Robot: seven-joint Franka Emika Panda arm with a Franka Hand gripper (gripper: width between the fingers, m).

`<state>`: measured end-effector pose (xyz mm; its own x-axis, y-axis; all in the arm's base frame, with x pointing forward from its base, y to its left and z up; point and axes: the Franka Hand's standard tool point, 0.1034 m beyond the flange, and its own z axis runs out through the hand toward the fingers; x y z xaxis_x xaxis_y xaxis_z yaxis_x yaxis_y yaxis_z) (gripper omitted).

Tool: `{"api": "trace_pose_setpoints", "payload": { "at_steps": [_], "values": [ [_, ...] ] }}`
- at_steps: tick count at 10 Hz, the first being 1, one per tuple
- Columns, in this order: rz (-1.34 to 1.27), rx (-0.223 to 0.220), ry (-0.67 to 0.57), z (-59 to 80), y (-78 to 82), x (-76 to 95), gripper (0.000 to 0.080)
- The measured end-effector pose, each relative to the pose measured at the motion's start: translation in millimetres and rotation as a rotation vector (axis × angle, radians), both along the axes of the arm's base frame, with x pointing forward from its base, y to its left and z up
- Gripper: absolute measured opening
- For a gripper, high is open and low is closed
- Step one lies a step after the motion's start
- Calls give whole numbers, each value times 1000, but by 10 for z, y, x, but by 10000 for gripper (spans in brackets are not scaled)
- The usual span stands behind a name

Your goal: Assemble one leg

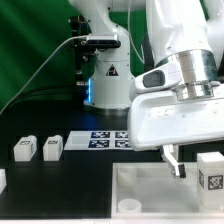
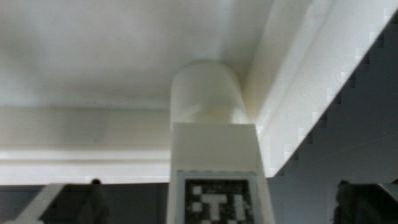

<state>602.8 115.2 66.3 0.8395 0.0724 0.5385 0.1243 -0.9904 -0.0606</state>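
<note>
One leg (image 1: 210, 171), a small white block with a black-and-white tag, is at the right corner of the large white tray-like piece (image 1: 150, 190). In the wrist view the leg (image 2: 217, 150) shows between my dark fingertips (image 2: 75, 203), its rounded end against the tray piece's corner wall (image 2: 294, 70). My gripper (image 1: 193, 163) is open around this leg, and a gap shows on each side of it (image 2: 217, 205). Two more legs (image 1: 25, 148) (image 1: 52, 147) lie on the black table at the exterior view's left. A fourth (image 1: 2, 180) is cut off by the left edge.
The marker board (image 1: 100, 140) lies flat on the table behind the tray piece. The arm's white base (image 1: 105, 80) stands at the back, with a green backdrop behind it. The large white hand (image 1: 175, 110) hides part of the table's middle.
</note>
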Motion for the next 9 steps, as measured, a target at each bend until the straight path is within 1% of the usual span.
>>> {"api": "trace_pose_setpoints", "payload": {
  "at_steps": [4, 5, 6, 7, 8, 9],
  "values": [
    [0, 0, 2, -6, 0, -3, 648],
    [-2, 13, 49, 23, 34, 0, 648],
    [2, 35, 135, 145, 96, 48, 648],
    [-1, 40, 133, 222, 83, 134, 648],
    [-1, 41, 161, 182, 62, 131, 648],
    [14, 56, 304, 122, 95, 64, 648]
  ]
}}
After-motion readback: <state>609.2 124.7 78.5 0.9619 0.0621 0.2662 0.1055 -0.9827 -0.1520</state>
